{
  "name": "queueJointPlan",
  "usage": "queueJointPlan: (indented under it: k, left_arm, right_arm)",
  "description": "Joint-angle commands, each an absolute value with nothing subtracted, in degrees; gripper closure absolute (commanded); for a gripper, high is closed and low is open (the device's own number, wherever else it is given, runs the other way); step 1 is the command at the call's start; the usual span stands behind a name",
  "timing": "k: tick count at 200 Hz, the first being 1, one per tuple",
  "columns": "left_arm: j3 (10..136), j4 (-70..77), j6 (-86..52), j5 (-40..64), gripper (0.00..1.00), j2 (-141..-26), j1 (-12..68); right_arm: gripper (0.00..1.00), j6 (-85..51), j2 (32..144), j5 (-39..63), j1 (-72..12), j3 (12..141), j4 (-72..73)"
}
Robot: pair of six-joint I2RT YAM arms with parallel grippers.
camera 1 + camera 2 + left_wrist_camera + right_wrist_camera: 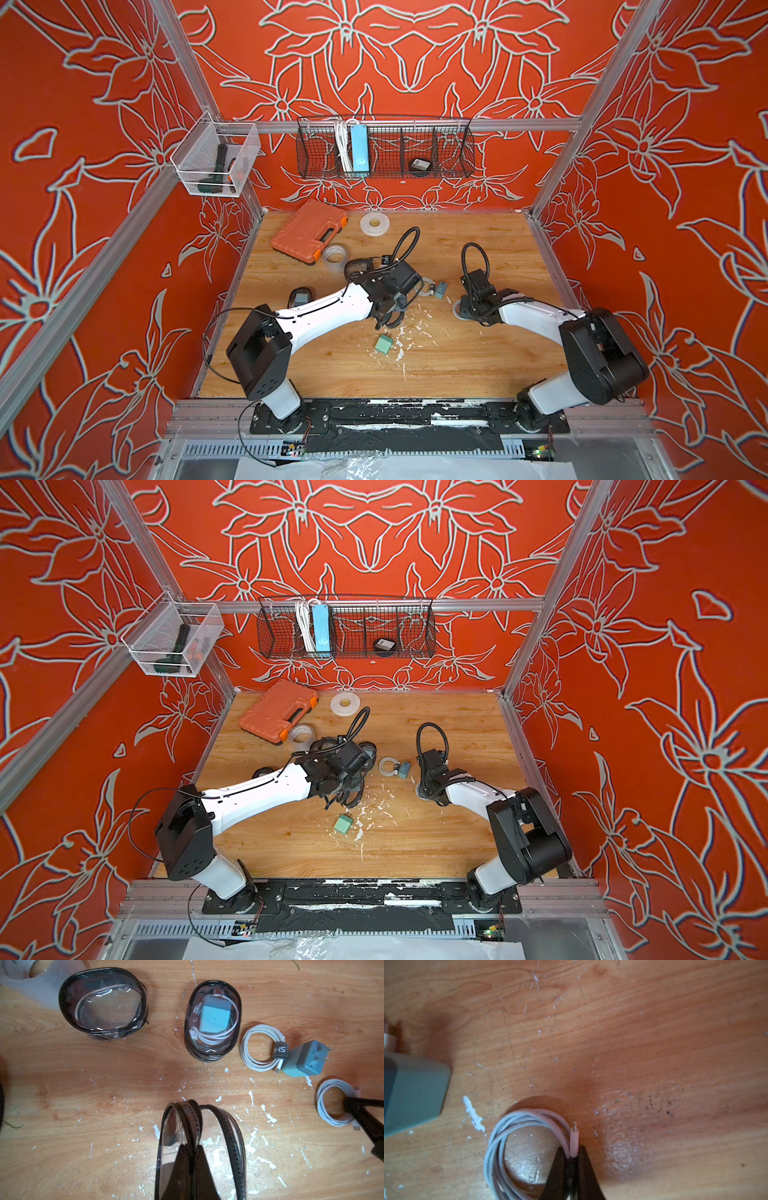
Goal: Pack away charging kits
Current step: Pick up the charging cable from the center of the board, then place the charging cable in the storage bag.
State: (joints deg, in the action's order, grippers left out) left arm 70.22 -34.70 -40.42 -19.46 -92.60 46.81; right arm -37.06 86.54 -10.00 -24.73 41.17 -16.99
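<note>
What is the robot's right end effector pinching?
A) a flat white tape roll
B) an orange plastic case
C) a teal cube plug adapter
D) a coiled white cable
D: the right wrist view shows the right end effector closed on the coiled white cable.

Your wooden desk is flecked with white chips around its middle. At the back left lies an orange case, with a flat white tape roll near it and a clear tape roll just beside its front corner. Mid-desk you have a clear-topped pouch, a packed pouch, a strapped white cable touching a grey-blue adapter, and a loose white coil. A green adapter lies toward the front, and another pouch, partly hidden, on the left.
</note>
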Motion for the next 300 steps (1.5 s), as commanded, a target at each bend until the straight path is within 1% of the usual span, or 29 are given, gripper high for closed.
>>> queueJointPlan:
  k: [1,24,67,98,116,154,197,243,272,300]
  left_arm:
    - [69.89,-31.64,-38.60,-18.50,1.00,-91.94,46.49]
    - [68.29,-27.48,-37.53,-17.72,1.00,-91.77,46.58]
    - [65.58,-20.92,-36.56,-15.78,1.00,-91.53,46.58]
    - [63.35,-17.75,-36.21,-14.97,1.00,-90.63,46.67]
    - [62.26,-15.97,-35.87,-14.11,1.00,-89.71,46.84]
    - [60.21,-13.42,-35.53,-13.80,1.00,-87.35,47.28]
    - [58.44,-10.23,-33.77,-11.20,1.00,-85.67,47.29]
    - [57.47,-9.08,-33.16,-9.87,1.00,-84.11,47.30]
    - [54.66,-5.52,-32.82,-6.34,1.00,-81.13,47.30]
    - [53.38,-2.23,-31.94,-1.06,1.00,-80.82,47.29]
  right_arm:
    - [1.00,-37.57,86.98,-8.91,-24.92,41.66,-20.47]
    - [1.00,-37.96,81.51,-6.77,-26.89,42.05,-22.93]
    - [1.00,-40.40,69.24,-7.52,-40.16,45.85,-27.60]
    - [1.00,-41.98,64.82,-7.26,-44.42,46.41,-26.43]
    - [1.00,-42.31,65.62,-5.98,-46.21,47.21,-24.69]
    - [1.00,-42.20,71.66,-6.66,-49.65,51.09,-23.18]
    - [1.00,-42.08,78.04,-4.66,-50.26,53.82,-19.95]
    - [1.00,-42.94,82.60,-7.64,-50.79,55.37,-20.85]
    - [1.00,-43.67,84.23,-9.29,-50.80,55.77,-21.55]
    - [1.00,-43.84,84.95,-9.54,-50.72,56.25,-21.74]
